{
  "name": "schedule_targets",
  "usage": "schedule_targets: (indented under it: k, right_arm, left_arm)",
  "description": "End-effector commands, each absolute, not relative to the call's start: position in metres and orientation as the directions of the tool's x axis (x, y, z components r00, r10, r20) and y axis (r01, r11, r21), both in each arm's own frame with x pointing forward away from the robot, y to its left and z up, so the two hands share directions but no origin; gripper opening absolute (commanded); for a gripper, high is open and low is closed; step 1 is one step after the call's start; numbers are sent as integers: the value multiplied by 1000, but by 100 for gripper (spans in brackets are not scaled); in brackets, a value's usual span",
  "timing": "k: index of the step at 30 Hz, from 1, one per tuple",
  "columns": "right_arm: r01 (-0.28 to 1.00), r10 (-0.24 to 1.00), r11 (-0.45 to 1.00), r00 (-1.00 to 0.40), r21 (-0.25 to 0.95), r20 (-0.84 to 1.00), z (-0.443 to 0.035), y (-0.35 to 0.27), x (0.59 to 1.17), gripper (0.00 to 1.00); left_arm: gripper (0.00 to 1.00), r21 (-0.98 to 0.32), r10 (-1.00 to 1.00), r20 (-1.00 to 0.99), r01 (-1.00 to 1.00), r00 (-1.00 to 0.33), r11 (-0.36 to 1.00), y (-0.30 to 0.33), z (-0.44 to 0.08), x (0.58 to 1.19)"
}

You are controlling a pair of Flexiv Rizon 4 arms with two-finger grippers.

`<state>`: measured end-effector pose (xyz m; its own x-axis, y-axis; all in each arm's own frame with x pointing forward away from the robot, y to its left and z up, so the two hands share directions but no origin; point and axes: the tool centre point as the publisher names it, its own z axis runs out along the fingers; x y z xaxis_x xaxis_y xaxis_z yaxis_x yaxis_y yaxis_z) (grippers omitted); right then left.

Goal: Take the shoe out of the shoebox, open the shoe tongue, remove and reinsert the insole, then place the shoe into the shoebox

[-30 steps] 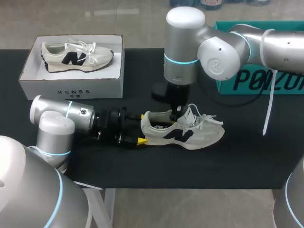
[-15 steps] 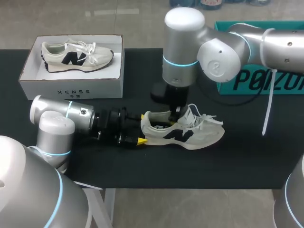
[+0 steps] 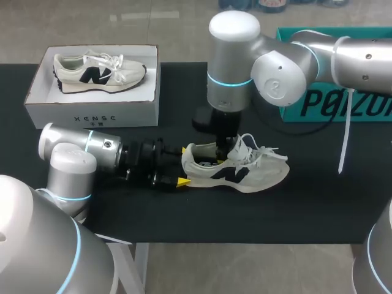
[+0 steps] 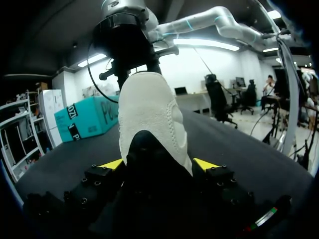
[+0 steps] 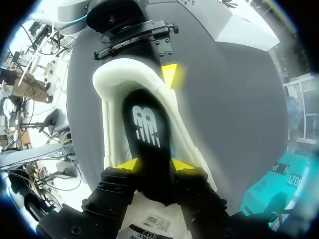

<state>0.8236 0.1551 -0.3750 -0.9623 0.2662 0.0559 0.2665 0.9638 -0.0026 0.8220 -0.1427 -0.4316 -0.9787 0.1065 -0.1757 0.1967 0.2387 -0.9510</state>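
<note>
White logo [image 5: 146, 125] on black insole [image 5: 151, 152]

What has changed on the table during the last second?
The right arm shifted slightly to the left; the right pincer stays shut on the insole. The shoe, the left pincer clamped on its heel, and the shoebox stayed as they were.
</note>
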Motion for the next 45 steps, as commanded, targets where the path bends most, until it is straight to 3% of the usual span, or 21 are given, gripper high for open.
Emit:
schedule_targets:
  k: [1, 12, 25, 26, 27, 28, 45]
  right_arm:
    - [266, 266, 964, -963, -3, 49, -374, 154, 825, 42]
    - [274, 274, 962, -962, -4, 10, -388, 151, 825, 40]
    - [250, 250, 968, -967, 8, 44, -445, 165, 809, 43]
    - [242, 242, 970, -969, 5, 49, -445, 166, 806, 33]
    - [240, 239, 971, -970, 1, 49, -446, 167, 804, 8]
    - [236, 236, 972, -971, -3, 50, -446, 167, 803, 0]
    - [218, 222, 975, -969, -51, 103, -421, 156, 794, 0]
  left_arm:
    - [0, -951, 105, -178, 198, -978, 239, -143, -434, 821]
    - [0, -951, 105, -178, 198, -978, 239, -143, -434, 821]
    - [0, -951, 105, -178, 198, -978, 239, -143, -434, 821]
    - [0, -951, 105, -178, 198, -978, 239, -143, -434, 821]
    - [0, -951, 105, -178, 198, -978, 239, -143, -434, 821]
    - [0, -951, 105, -178, 198, -978, 239, -143, -434, 821]
    - [0, -951, 105, -178, 198, -978, 239, -143, -434, 821]
